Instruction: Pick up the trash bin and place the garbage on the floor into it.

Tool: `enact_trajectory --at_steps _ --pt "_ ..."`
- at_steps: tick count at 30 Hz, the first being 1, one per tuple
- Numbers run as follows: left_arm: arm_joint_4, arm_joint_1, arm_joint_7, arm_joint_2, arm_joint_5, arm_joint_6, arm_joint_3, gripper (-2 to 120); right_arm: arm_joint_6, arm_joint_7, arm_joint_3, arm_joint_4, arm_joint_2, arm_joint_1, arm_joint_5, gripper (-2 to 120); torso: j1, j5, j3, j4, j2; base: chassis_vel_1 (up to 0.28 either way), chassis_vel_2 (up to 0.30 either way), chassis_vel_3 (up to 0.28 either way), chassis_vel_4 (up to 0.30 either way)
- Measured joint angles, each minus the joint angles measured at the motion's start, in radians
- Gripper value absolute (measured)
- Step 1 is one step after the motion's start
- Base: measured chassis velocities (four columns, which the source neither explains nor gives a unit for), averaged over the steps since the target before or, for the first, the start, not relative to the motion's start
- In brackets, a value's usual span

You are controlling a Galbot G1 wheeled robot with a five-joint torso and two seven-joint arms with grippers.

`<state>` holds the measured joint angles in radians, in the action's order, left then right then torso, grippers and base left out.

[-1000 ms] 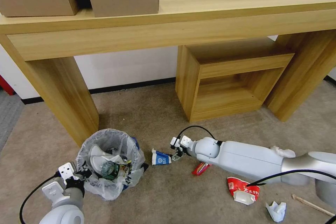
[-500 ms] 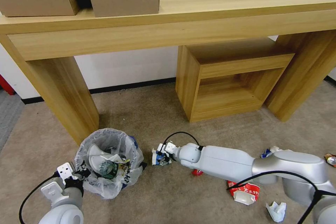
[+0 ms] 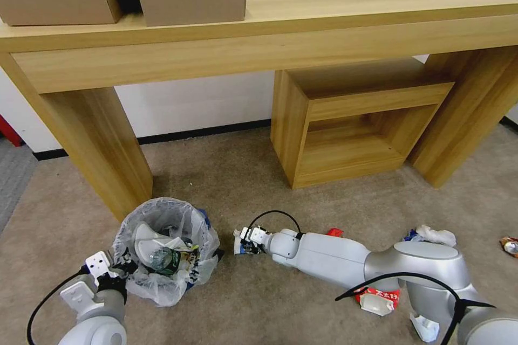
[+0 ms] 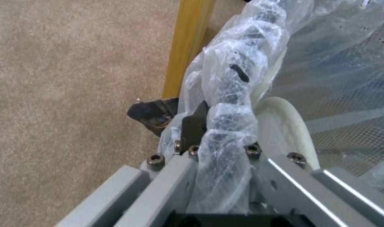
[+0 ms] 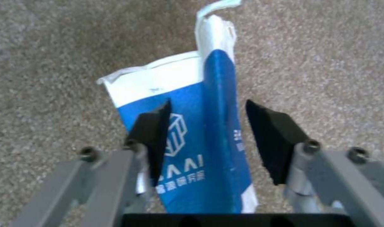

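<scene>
The bin is seen at the lower left of the head view, on the floor beside a desk leg. Its bagged rim is pinched by the left gripper, with one pad outside the bag and the other hidden behind it, probably so that the bin can be held steady for the litter. Near the lower centre, the right gripper is lowered over the carton, which lies flat on the floor just right of the bin. Its pads are spread on either side of the carton's raised fold, evidently for a pinch not yet made. Red wrappers and tissues are left at the lower right.
</scene>
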<state>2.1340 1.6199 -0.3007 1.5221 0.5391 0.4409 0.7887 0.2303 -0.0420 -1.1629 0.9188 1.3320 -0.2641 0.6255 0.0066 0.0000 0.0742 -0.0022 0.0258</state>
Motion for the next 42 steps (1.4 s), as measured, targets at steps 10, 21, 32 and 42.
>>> enact_trajectory --at_steps 10,21,32,42 --pt "-0.016 -0.007 0.003 0.006 -0.006 -0.010 -0.007 0 -0.018 -0.017 0.015 0.016 -0.015 -0.016 -0.003 14 0.000 0.0000 0.000 -0.0001 0.000 0.000 0.000 0.000 0.000" --pt "-0.020 -0.008 0.004 0.003 -0.011 -0.011 -0.011 0 -0.064 -0.075 0.104 0.131 -0.116 -0.040 0.039 0 0.000 0.0004 0.000 0.0002 0.000 0.000 0.000 0.000 0.000" --pt "-0.021 -0.011 0.001 -0.006 -0.010 -0.001 -0.012 0 -0.197 -0.064 0.368 0.547 -0.400 -0.066 0.115 0 0.000 0.0000 0.000 -0.0002 0.000 0.000 0.000 0.000 0.000" --pt "-0.018 -0.016 -0.001 0.003 -0.024 0.012 -0.033 0 -0.329 0.060 0.559 0.952 -0.570 -0.127 0.166 0 0.000 0.0002 0.000 -0.0002 0.000 0.000 0.000 0.000 0.000"
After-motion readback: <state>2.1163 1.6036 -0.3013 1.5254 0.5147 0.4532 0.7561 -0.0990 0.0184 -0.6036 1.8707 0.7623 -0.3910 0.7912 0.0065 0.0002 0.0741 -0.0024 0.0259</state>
